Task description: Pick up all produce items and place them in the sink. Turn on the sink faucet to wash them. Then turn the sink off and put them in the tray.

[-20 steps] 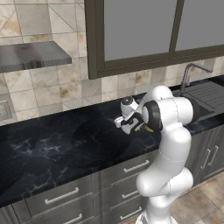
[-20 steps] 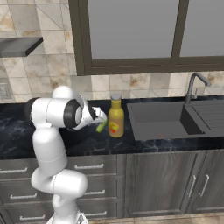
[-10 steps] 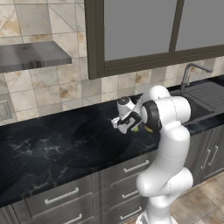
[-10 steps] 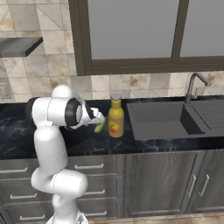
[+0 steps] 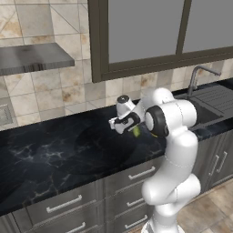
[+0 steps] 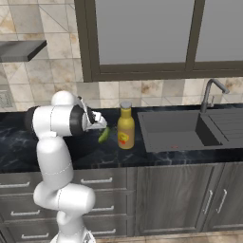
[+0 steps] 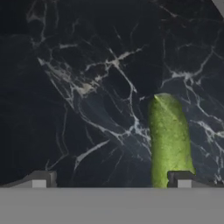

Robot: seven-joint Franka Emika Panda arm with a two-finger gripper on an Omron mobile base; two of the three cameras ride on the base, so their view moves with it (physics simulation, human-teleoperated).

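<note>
the gripper (image 7: 111, 180) hung low over the black marble counter (image 5: 54, 154), its jaws spread wide with nothing pinched between them. in the hand view, the green cucumber (image 7: 169, 138) lay flat on the counter, running up from just beside one fingertip (image 7: 183, 178), nearer that side than the middle of the gap. from the right base view the cucumber (image 6: 104, 135) sat just beside the yellow bottle (image 6: 126, 126), with the dark sink (image 6: 156, 140) further along and the faucet (image 6: 209, 93) standing at its back.
</note>
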